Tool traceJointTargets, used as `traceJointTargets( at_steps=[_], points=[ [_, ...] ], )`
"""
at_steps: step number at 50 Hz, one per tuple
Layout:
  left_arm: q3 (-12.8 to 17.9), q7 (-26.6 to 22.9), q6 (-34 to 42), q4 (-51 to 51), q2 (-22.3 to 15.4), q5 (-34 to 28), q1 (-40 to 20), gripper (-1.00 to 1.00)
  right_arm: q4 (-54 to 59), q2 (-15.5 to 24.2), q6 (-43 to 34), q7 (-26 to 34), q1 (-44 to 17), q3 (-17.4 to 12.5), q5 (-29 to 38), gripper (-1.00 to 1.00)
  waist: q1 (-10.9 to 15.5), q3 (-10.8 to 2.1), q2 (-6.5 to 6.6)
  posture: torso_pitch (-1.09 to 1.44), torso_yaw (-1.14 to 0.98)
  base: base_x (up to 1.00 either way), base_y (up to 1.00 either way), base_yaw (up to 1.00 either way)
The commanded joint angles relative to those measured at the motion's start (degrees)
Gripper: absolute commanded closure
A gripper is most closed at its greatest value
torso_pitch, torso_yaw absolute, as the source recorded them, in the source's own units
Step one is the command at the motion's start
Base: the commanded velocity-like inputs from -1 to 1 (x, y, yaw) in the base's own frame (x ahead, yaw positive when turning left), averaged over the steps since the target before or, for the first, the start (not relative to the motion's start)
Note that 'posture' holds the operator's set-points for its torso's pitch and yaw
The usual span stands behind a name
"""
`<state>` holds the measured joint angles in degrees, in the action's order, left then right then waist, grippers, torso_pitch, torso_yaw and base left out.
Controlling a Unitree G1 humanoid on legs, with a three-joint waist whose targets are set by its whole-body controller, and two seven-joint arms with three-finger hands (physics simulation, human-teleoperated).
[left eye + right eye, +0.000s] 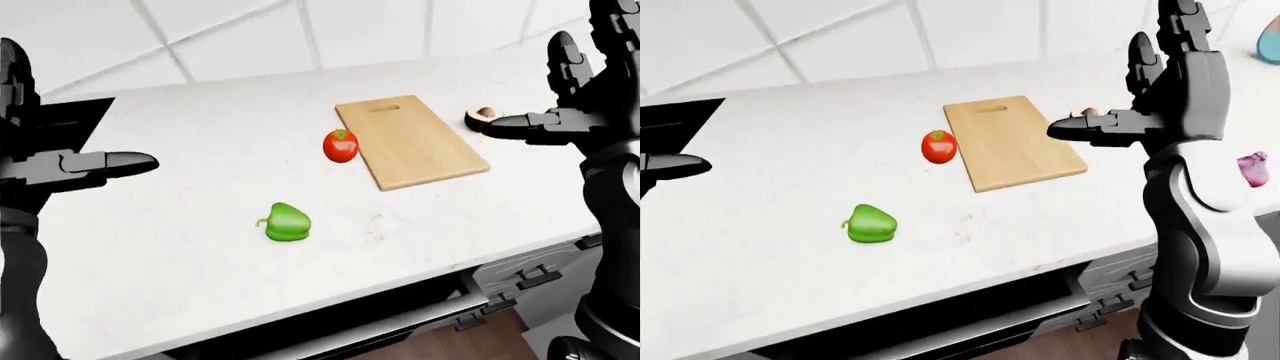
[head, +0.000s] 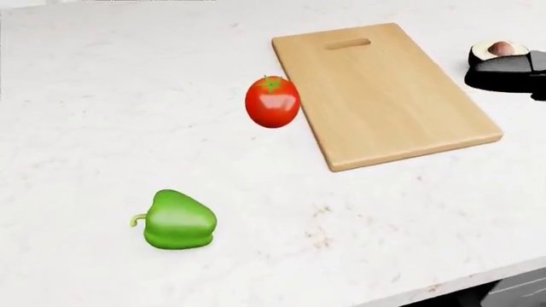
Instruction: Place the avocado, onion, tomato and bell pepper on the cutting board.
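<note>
Wooden board [image 2: 384, 93] lies bare on our white counter [image 2: 102, 96]. Tomato [image 2: 272, 102] sits just left of it, pepper [image 2: 176, 220] lower left, avocado [image 1: 483, 115] right, under our right hand [image 1: 1160, 86]. Both hands are spread wide, left hand [image 1: 60, 161] well left. Onion [image 1: 1252, 168] shows far right.
</note>
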<state>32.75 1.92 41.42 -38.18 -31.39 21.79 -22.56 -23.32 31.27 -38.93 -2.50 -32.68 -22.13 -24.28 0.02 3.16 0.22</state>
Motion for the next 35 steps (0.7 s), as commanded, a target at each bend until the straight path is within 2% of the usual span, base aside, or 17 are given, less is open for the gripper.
traceJointTargets(
  at_steps=[1,2,4,7,8,11,13,15,16,17,19,21,23,25,35],
  points=[
    [0.57,0.85,-1.08,-1.46,-1.23,1.08,-1.12,-1.00,-1.29,0.95,1.98,0.28,-1.48,-0.55,1.62,-1.00,0.41,-2.26,0.37,0.00,0.00,0.00,0.00,0.23],
    [0.55,1.03,-1.09,-1.48,-1.32,1.34,-1.06,-1.00,-1.50,0.74,1.07,0.28,-1.75,-0.89,1.10,-1.00,1.33,-2.01,0.35,0.00,0.00,0.00,0.00,0.92],
    [0.68,1.33,-0.91,-1.63,-1.48,1.99,-1.04,-1.00,-1.71,0.80,0.98,0.53,-1.81,-0.86,1.37,-1.00,1.01,-1.17,-0.06,0.00,0.00,0.00,0.00,1.00],
    [0.90,1.69,-0.78,-1.73,-1.92,2.76,-1.11,-1.00,-1.64,0.77,0.30,0.45,-2.03,-1.04,1.33,-1.00,1.63,-0.93,-0.33,0.00,0.00,0.00,0.00,1.00],
    [0.89,1.71,-0.91,-1.73,-1.96,2.89,-0.94,-1.00,-1.54,0.75,0.12,0.40,-2.08,-1.11,1.26,-1.00,1.71,-0.83,-0.63,0.00,0.00,0.00,0.00,1.00],
    [0.87,1.83,-0.99,-1.79,-1.99,3.13,-0.73,-1.00,-1.81,0.78,-0.27,0.39,-1.99,-1.23,1.03,-1.00,2.10,-0.15,-2.95,0.00,0.00,0.00,0.00,1.00],
    [0.89,1.96,-0.91,-1.76,-2.09,3.35,-0.73,-1.00,-1.60,0.71,-0.64,-0.08,-2.20,-1.28,0.92,-1.00,2.18,-0.60,-2.70,0.00,0.00,0.00,0.00,1.00],
    [0.89,2.04,-0.97,-1.69,-2.12,3.47,-0.65,-1.00,-1.24,0.92,-0.25,-0.36,-2.00,-0.62,2.07,-1.00,1.73,-0.54,-3.45,0.00,0.00,0.00,0.00,0.79],
    [0.88,2.08,-1.02,-1.62,-2.13,3.48,-0.60,-1.00,-1.47,0.39,-2.06,-0.43,-2.19,-1.28,0.50,-1.00,1.02,-0.02,-2.89,0.00,0.00,0.00,0.00,0.00],
    [0.87,2.09,-1.09,-1.57,-2.12,3.50,-0.57,-1.00,-1.55,0.60,-1.86,-0.55,-2.17,-1.27,0.72,-1.00,1.28,-0.48,-2.38,0.00,0.00,0.00,0.00,0.00],
    [0.93,2.17,-1.02,-1.51,-2.18,3.64,-0.61,-1.00,-1.40,0.53,-2.21,-0.71,-2.12,-1.37,0.35,-1.00,0.63,-0.14,-0.96,0.00,0.00,0.00,0.00,0.00],
    [0.94,2.25,-1.02,-1.52,-2.19,3.73,-0.57,-1.00,-1.51,0.61,-2.75,-0.92,-2.32,-1.57,-0.28,-1.00,-0.10,-0.49,1.63,0.00,0.00,0.00,0.00,0.00],
    [0.93,2.26,-1.06,-1.49,-2.19,3.77,-0.48,-1.00,-1.90,0.96,-3.09,-1.07,-2.53,-1.62,-0.90,-1.00,-0.28,0.09,1.16,0.00,0.00,0.00,0.00,0.00],
    [0.92,2.20,-1.14,-1.39,-2.19,3.75,-0.41,-1.00,-1.84,1.05,-3.03,-1.09,-2.49,-1.50,-1.00,-1.00,-0.35,-0.50,1.01,0.00,0.00,0.00,0.00,0.00],
    [0.98,2.41,-0.61,-1.61,-2.24,4.29,-0.49,-1.00,-0.33,2.46,-3.47,0.08,-4.55,-0.12,1.95,-1.00,-0.01,-0.87,0.40,0.00,0.00,0.00,0.00,0.00]
  ],
)
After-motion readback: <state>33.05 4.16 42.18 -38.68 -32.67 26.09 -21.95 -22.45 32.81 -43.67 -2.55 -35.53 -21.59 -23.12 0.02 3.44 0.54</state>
